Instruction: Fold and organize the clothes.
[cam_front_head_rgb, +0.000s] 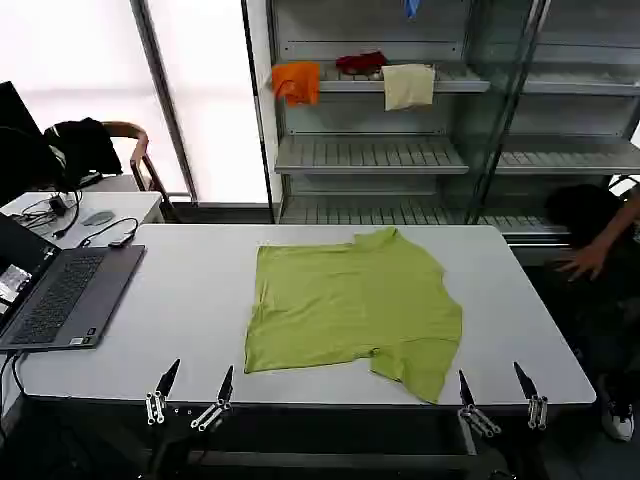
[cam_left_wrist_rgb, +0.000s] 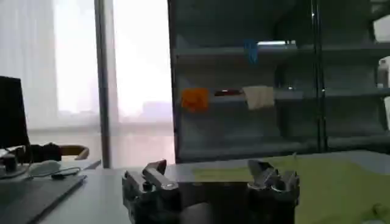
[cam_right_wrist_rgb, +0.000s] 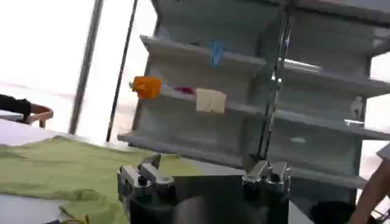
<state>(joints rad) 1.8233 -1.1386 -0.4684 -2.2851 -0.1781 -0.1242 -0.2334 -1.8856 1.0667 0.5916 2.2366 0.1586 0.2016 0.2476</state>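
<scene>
Lime-green T-shirt (cam_front_head_rgb: 350, 305) lies flat on the white table (cam_front_head_rgb: 190, 290), roughly centred, neck end toward the right; plain side up; body looks spread out, not folded over, one sleeve sticking out at the near right corner close to the table edge; some wrinkles, no gripper touching it.

Left gripper (cam_front_head_rgb: 190, 385) sits at the near table edge, left of the shirt, fingers spread apart, holding nothing; left wrist view confirms the spread, left gripper (cam_left_wrist_rgb: 210, 176) pointing across the table with the shirt (cam_left_wrist_rgb: 329, 182) off to one side.

Right gripper (cam_front_head_rgb: 497, 388) sits at the near edge too, just past the shirt's near right sleeve, fingers spread, empty; right wrist view shows the same, right gripper (cam_right_wrist_rgb: 204, 176) with green cloth (cam_right_wrist_rgb: 67, 167) beyond it.

Open laptop (cam_front_head_rgb: 60, 290) on the table's left side, well apart from the shirt; cables behind it.

Shelving unit (cam_front_head_rgb: 420, 150) behind the table; orange cloth (cam_front_head_rgb: 296, 82), red cloth (cam_front_head_rgb: 360, 62) and cream cloth (cam_front_head_rgb: 408, 86) on an upper shelf.
</scene>
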